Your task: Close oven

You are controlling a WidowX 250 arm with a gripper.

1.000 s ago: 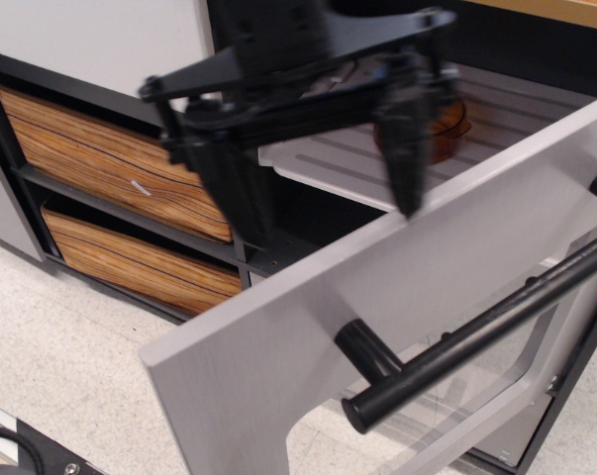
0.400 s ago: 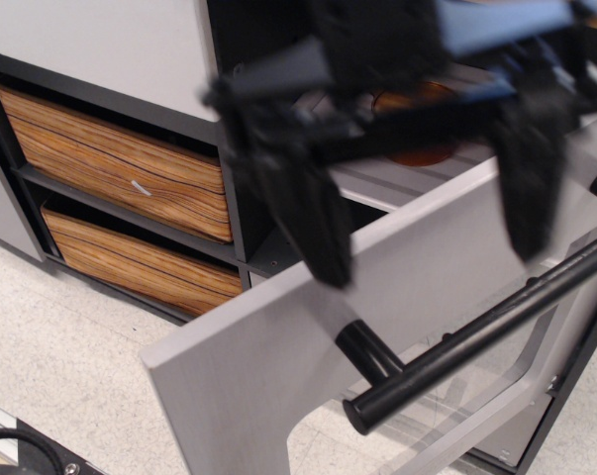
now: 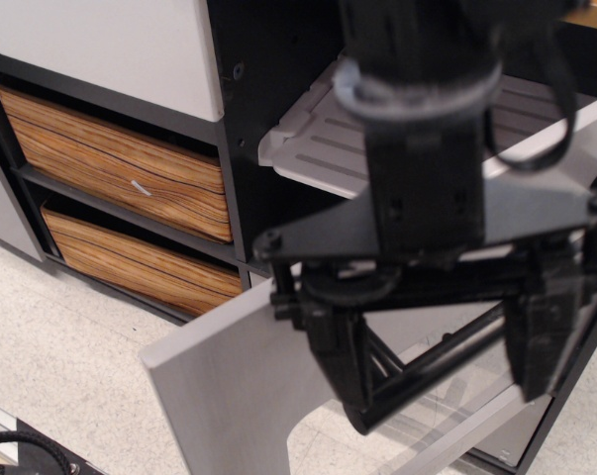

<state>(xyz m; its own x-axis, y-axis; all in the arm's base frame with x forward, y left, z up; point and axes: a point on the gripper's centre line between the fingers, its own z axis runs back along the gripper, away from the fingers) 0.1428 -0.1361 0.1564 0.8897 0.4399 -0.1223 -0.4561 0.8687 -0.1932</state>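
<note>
The oven door point(image 3: 214, 381) is grey and hangs half open, tilted out toward the camera. Its black bar handle point(image 3: 427, 378) and clear window point(image 3: 466, 411) show on the outer face. Behind it the white ribbed rack point(image 3: 323, 148) sits in the black interior. My gripper point(image 3: 437, 356) is open and points down in front of the door's outer face. The left finger point(image 3: 336, 361) covers the handle's left end and the right finger point(image 3: 536, 341) is near the door's right side. The bar shows between them. I cannot tell whether a finger touches it.
Two wood-grain drawers point(image 3: 110, 163) point(image 3: 140, 262) are stacked to the left of the oven under a white panel point(image 3: 110, 45). The speckled floor point(image 3: 50, 366) lies below. A black cable point(image 3: 11, 450) lies at the bottom left corner.
My gripper has moved from above the rack, over the door's top edge, down in front of the door's outer face by the handle. The door has not visibly moved.
</note>
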